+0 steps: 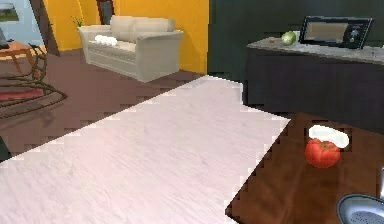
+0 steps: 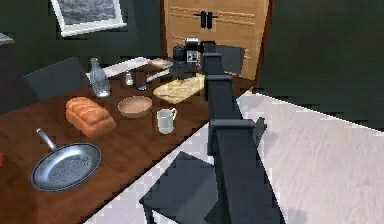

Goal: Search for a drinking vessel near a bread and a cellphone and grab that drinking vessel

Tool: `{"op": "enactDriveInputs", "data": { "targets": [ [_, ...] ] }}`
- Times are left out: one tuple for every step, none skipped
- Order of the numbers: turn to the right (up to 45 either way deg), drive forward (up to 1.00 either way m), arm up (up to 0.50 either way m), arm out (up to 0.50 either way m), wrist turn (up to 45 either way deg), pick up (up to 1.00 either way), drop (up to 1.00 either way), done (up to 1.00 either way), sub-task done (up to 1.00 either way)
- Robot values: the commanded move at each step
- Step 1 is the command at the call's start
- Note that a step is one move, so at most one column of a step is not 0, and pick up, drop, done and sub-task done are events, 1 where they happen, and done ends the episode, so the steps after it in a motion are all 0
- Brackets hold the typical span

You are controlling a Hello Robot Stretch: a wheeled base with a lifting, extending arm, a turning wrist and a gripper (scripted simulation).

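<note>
In the middle of the arm side view, on the long dark wooden table [image 2: 25, 128], you have a small pale mug [image 2: 165, 121] standing upright close to the table's near edge. Up and left of it sits a brown bowl [image 2: 135, 105]. Farther left is a loaf of bread [image 2: 88, 115], apart from the mug but on the same stretch of tabletop. At lower left lies a grey frying pan [image 2: 65, 165], its handle pointing up and left. A clear glass bottle [image 2: 98, 78] stands toward the upper left, near a dark chair [image 2: 55, 78]. A flat pale slab [image 2: 178, 88] (flatbread or a board, too small to tell) lies above the mug, toward top centre.

The arm [image 2: 225, 130] rises from the bottom edge right of centre and passes just right of the mug. It ends near the far end of the table, where the gripper [image 2: 180, 57] sits just above the slab. You cannot tell how its jaws stand or whether it has hold of anything, because small things on the tabletop lie right behind its fingers.

At the lower right of the forward view, you see a corner of the table with a red tomato [image 1: 322, 153] and a small white thing [image 1: 328, 134] touching it from behind. A cream sofa [image 1: 130, 45] stands at upper left, and a microwave [image 1: 335, 32] sits on a dark counter [image 1: 300, 80] at upper right.
</note>
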Motion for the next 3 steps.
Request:
{"op": "enactDriveInputs", "data": {
  "targets": [
    [0.0,0.0,-0.3,0.0,0.0,0.0,0.0,0.0,0.0],
    [0.0,0.0,0.0,0.0,0.0,1.0,0.0,0.0,0.0],
    [0.0,0.0,0.1,0.0,0.0,0.0,0.0,0.0,0.0]
  ]
}}
